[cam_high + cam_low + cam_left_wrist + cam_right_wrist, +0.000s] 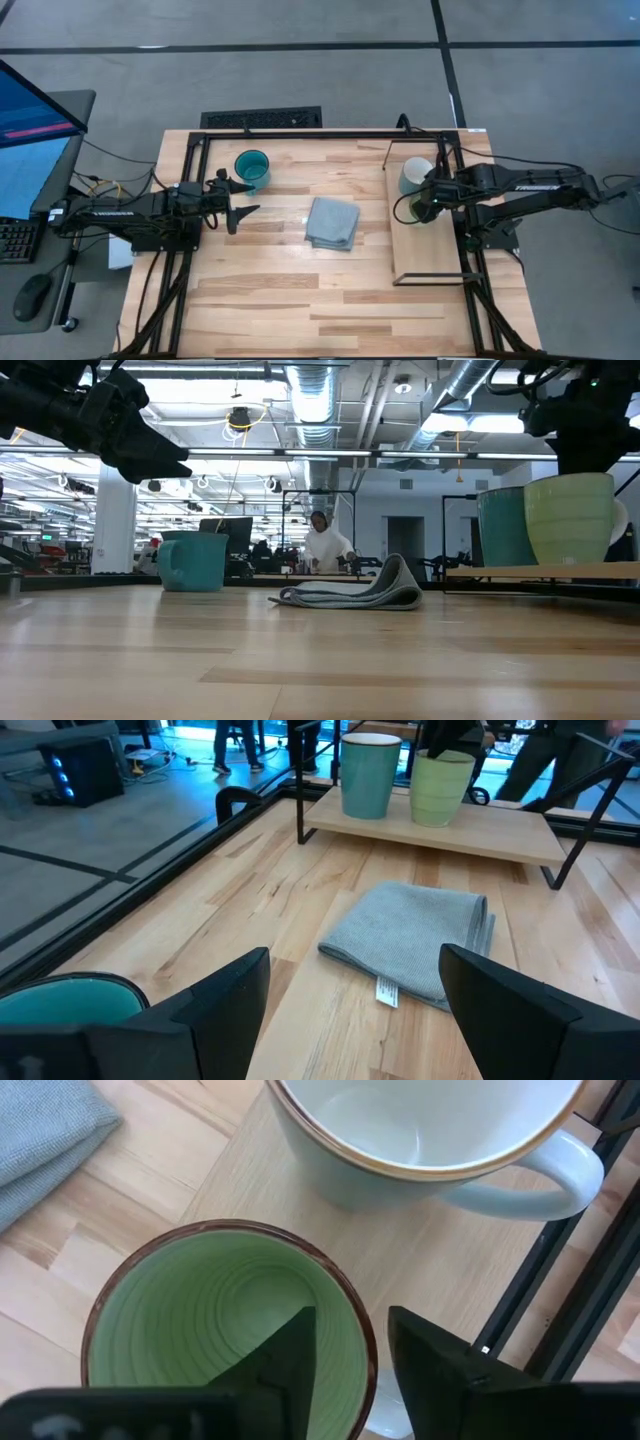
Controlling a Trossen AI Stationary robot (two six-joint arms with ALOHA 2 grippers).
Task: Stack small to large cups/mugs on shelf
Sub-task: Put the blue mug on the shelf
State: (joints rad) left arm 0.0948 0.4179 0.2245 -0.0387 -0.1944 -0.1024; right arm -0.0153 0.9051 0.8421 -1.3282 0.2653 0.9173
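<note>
On the right side of the table, over the far end of the shelf [430, 250], my right pincer [350, 1318] hangs above the light green mug [220, 1310]. Its two fingers stand partly apart, one inside the mug and one outside, with the brown rim passing between them. There is a gap on either side of the rim, so I have hold of nothing. From overhead my wrist covers this mug almost wholly, and the low view and my left wrist view show its ribbed side standing upright on the board. Its handle I cannot make out. Just beyond it, on the far side, stands the white-lined mug [420, 1130], close to the green one, though I cannot tell if they touch. Its handle points right, toward the black wire frame, and its far rim is cut off in my wrist view. From the side its outer wall looks bluish rather than white. My left pincer [243, 198] waits on the left of the table with its fingers spread wide and empty. The teal-blue mug [252, 168] stands on the tabletop just beyond that pincer, well apart from the shelf. My left wrist view shows only an arc of its rim. The folded grey-blue cloth [332, 222] lies mid-table between my two arms.
</note>
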